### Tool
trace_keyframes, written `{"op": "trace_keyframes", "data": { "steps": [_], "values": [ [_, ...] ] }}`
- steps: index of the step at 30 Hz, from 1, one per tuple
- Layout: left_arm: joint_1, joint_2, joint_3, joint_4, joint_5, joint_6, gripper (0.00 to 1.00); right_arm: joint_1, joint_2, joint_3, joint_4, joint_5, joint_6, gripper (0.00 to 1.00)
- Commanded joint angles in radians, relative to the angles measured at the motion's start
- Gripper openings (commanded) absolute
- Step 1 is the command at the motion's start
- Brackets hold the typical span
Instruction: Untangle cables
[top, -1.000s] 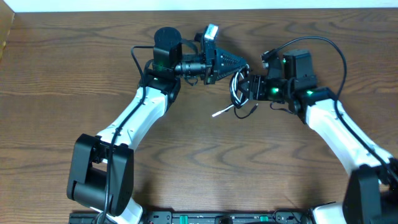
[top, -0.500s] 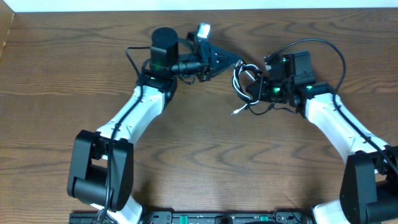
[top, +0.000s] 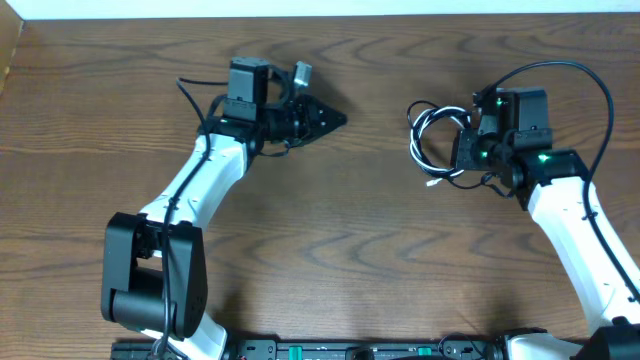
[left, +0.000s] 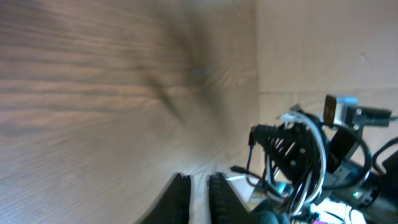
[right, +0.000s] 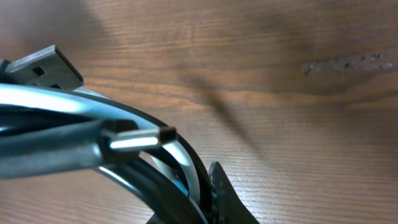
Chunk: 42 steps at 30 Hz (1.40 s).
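Note:
The black and white cables (top: 428, 145) form one tangled bundle of loops right of centre. My right gripper (top: 462, 152) is shut on the bundle's right side. In the right wrist view the black and white cords (right: 155, 168) pass by my finger, with two plug ends (right: 46, 65) in front. My left gripper (top: 338, 120) is well to the left of the bundle and apart from it. In the left wrist view its fingers (left: 199, 190) show a narrow gap and hold nothing; the bundle (left: 298, 155) hangs ahead.
The brown wooden table (top: 320, 250) lies under both arms. Its far edge runs along the top of the overhead view. A thick black wire (top: 590, 85) arcs over the right arm.
The two grippers have moved apart. The left gripper has left the bundle and pulled back left, empty. The right gripper has carried the whole bundle to the right.

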Motion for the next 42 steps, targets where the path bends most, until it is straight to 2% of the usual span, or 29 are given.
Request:
{"op": "trace_keyframes", "data": {
  "steps": [1, 3, 4, 10, 13, 21, 28, 31, 34, 36, 39, 41, 42],
  "values": [
    [-0.032, -0.011, 0.009, 0.066, 0.045, 0.072, 0.32, 0.053, 0.003, 0.006, -0.023, 0.104, -0.045, 0.01],
    [-0.042, -0.011, 0.009, 0.124, 0.087, 0.071, 0.47, 0.092, 0.007, 0.006, -0.034, 0.182, -0.042, 0.01],
    [-0.045, -0.011, 0.009, 0.137, 0.092, 0.059, 0.51, 0.116, 0.007, 0.006, -0.034, 0.211, -0.042, 0.01],
    [-0.025, -0.011, 0.009, 0.137, 0.11, 0.054, 0.64, 0.24, 0.008, 0.006, -0.044, 0.396, -0.032, 0.01],
    [-0.019, -0.011, 0.009, 0.136, 0.121, 0.065, 0.65, 0.275, 0.008, 0.006, -0.042, 0.412, -0.045, 0.01],
    [-0.026, -0.009, 0.009, 0.127, 0.212, 0.19, 0.66, 0.321, 0.066, 0.006, -0.054, 0.415, -0.095, 0.01],
    [-0.068, 0.014, 0.009, 0.008, 0.209, 0.284, 0.66, 0.322, 0.072, 0.006, -0.04, 0.377, -0.094, 0.01],
    [-0.083, 0.027, 0.009, -0.024, 0.18, 0.288, 0.64, 0.322, 0.072, 0.006, -0.04, 0.364, -0.094, 0.01],
    [-0.099, 0.031, 0.009, -0.039, 0.173, 0.298, 0.59, 0.322, 0.072, 0.006, -0.041, 0.339, -0.082, 0.01],
    [-0.113, 0.031, 0.009, -0.043, 0.173, 0.297, 0.51, 0.322, 0.072, 0.006, -0.043, 0.338, -0.054, 0.01],
    [-0.131, 0.031, 0.009, -0.069, 0.151, 0.297, 0.34, 0.319, 0.072, 0.006, -0.036, 0.313, -0.047, 0.01],
    [-0.139, 0.031, 0.009, -0.108, 0.1, 0.297, 0.21, 0.313, 0.072, 0.006, -0.037, 0.305, -0.02, 0.01],
    [-0.142, 0.031, 0.009, -0.132, 0.074, 0.297, 0.11, 0.307, 0.072, 0.006, -0.039, 0.294, -0.009, 0.01]
  ]
}}
